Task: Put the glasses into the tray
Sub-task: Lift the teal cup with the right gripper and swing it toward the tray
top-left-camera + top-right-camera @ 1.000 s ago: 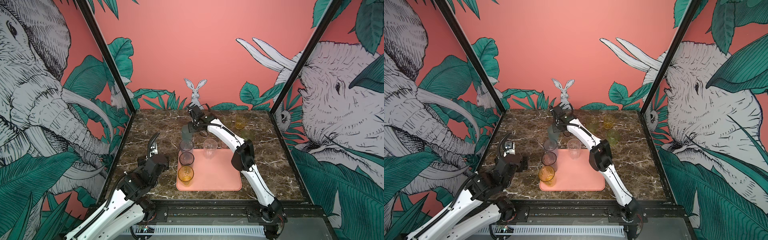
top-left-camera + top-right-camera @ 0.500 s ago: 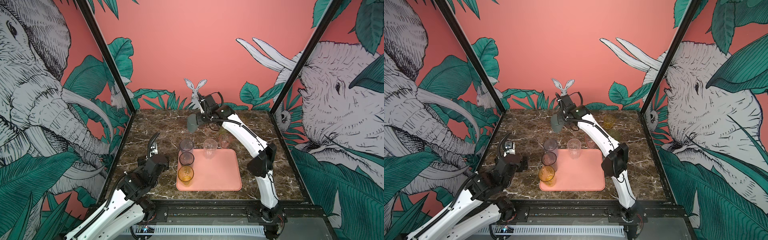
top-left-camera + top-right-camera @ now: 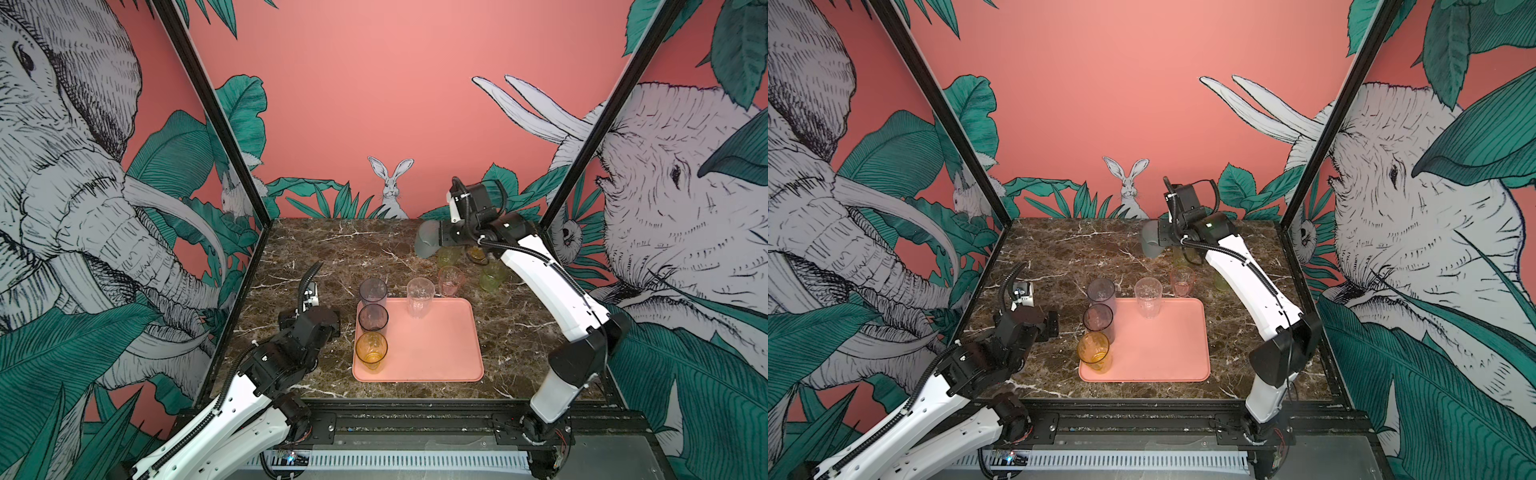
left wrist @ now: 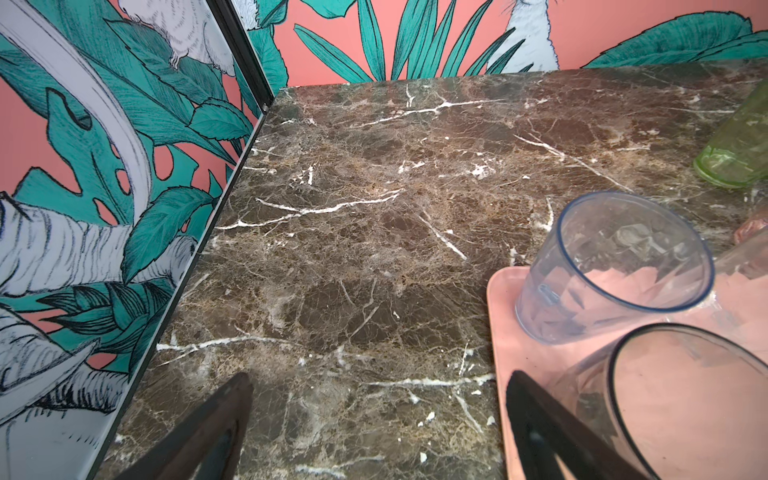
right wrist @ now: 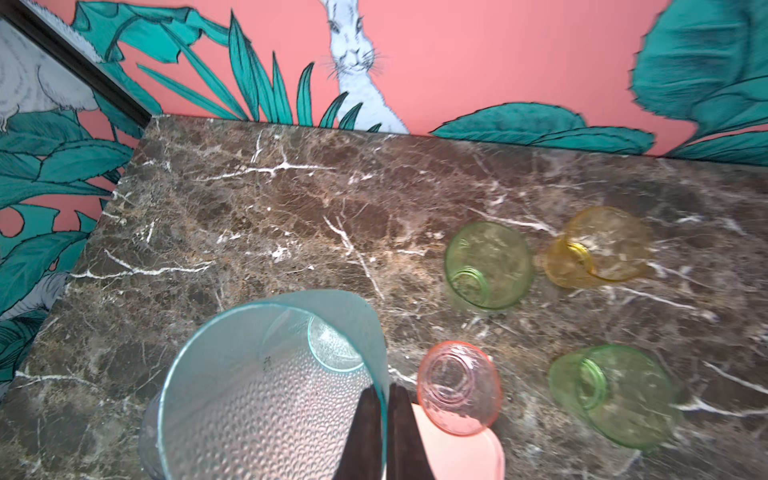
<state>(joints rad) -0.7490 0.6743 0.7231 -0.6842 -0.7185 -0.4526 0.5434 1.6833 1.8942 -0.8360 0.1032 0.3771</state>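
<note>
Pinching the teal glass (image 3: 427,244) by its rim wall with the right gripper (image 5: 382,388), jaws closed on it, up over the far table (image 3: 332,249), beyond the tray (image 3: 436,345). Held tilted, long axis running down and away, mouth at the gripper, base pointing away. Hovering just left of the tray with the left gripper (image 4: 378,378), jaws wide open, empty.

Brown marble tabletop (image 3: 340,249) enclosed by coral jungle-mural walls (image 3: 374,104).

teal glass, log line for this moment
right end effector: shut on teal glass, in air | left end effector: open | tray: four glasses
</note>
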